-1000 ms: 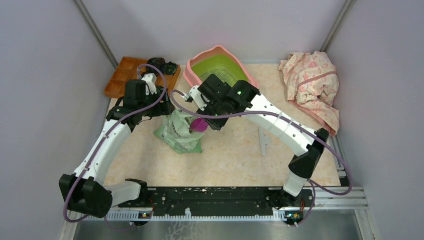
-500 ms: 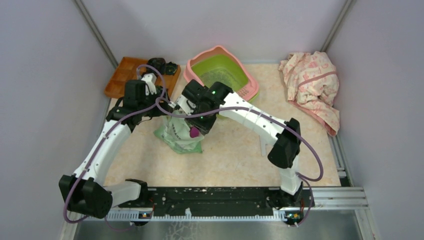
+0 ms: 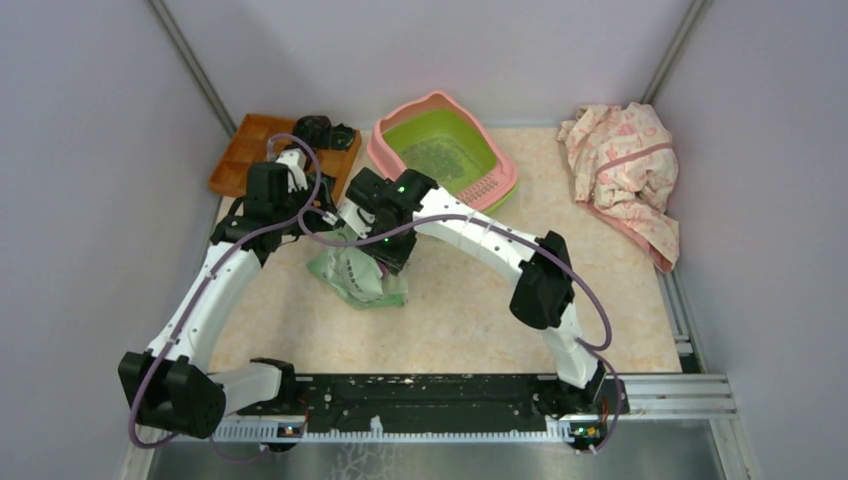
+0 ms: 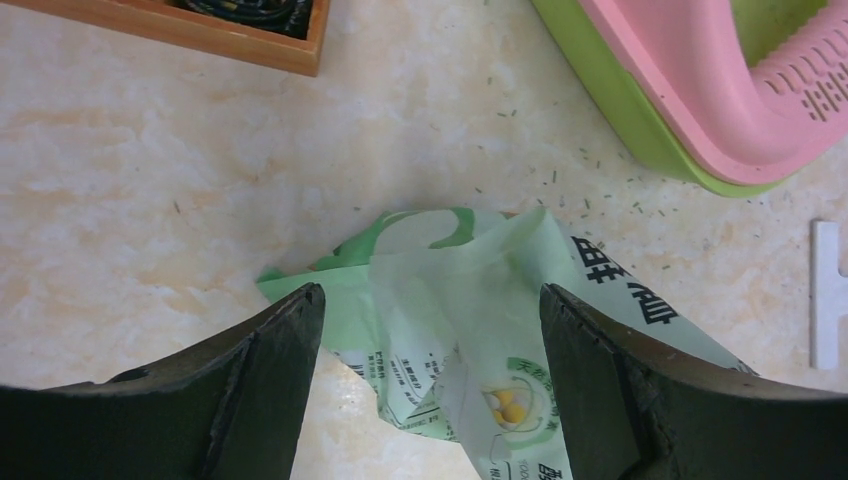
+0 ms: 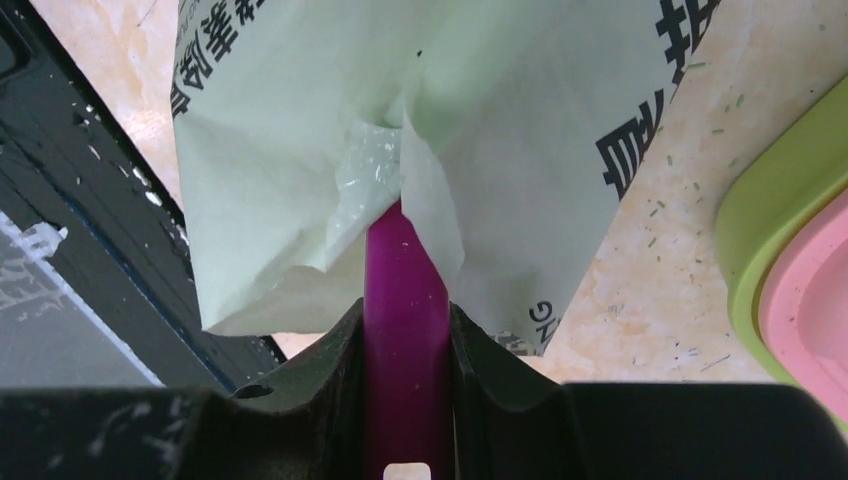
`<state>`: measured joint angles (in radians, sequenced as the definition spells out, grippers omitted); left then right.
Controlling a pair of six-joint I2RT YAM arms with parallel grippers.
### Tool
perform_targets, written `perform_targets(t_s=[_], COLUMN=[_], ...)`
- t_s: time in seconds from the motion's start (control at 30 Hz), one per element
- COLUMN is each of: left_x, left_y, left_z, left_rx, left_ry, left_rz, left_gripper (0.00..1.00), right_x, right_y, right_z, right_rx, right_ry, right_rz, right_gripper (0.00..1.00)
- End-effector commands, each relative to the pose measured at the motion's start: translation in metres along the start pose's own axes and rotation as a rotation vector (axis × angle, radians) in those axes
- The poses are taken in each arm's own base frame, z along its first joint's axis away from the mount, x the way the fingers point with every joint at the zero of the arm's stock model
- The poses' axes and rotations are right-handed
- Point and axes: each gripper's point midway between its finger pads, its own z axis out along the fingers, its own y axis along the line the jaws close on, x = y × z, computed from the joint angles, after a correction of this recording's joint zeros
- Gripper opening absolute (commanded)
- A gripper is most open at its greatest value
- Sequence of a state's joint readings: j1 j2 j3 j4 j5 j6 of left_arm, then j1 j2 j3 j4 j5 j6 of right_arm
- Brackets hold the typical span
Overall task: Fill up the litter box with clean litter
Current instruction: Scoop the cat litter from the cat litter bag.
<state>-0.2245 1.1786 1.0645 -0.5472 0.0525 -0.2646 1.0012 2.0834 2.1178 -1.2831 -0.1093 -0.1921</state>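
Note:
The litter box (image 3: 383,152), a lime green basin with a pink rim, stands at the back centre with a patch of dark litter (image 3: 436,156) on its floor. A pale green printed bag (image 3: 353,277) lies on the table in front of it. My right gripper (image 5: 405,310) is shut on the handle of a purple scoop (image 5: 403,262), whose front end is hidden inside the bag's mouth (image 5: 395,150). My left gripper (image 4: 432,295) is open, well above the bag's far edge (image 4: 470,260) with the fingers on either side of it, not touching it.
An orange-brown wooden tray (image 3: 243,152) with dark items sits at the back left. A crumpled floral cloth (image 3: 622,165) lies at the back right. A grey bracket (image 3: 527,285) lies right of the bag. Stray granules (image 4: 590,205) dot the table beside the litter box wall (image 4: 625,115).
My right arm has swung left and down to the bag, and the purple scoop's end has gone into the bag's mouth. The left arm has held still.

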Motion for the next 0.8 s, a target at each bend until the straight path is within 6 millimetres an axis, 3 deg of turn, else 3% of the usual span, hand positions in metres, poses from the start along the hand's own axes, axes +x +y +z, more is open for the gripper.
perform_targets(t_s=[0.0, 0.23, 0.4, 0.77], left_x=[-0.009, -0.010, -0.015, -0.025], left_y=[-0.017, -0.016, -0.012, 0.007], left_z=[-0.009, -0.011, -0.014, -0.027], left_rx=[0.069, 0.061, 0.034, -0.079], left_ry=[-0.042, -0.048, -0.067, -0.141], left_rz=[0.020, 0.022, 0.018, -0.015], left_gripper=[0.85, 0.85, 0.85, 0.87], right_x=[-0.020, -0.026, -0.020, -0.036], right_y=[0.005, -0.009, 0.002, 0.009], right_z=[0.028, 0.042, 0.070, 0.091], right_rx=[0.001, 0.041, -0.003, -0.022], right_ry=[-0.023, -0.052, -0.029, -0.173], right_rz=[-0.013, 0.026, 0.026, 0.092], right_gripper=[0.00, 0.00, 0.00, 0.00])
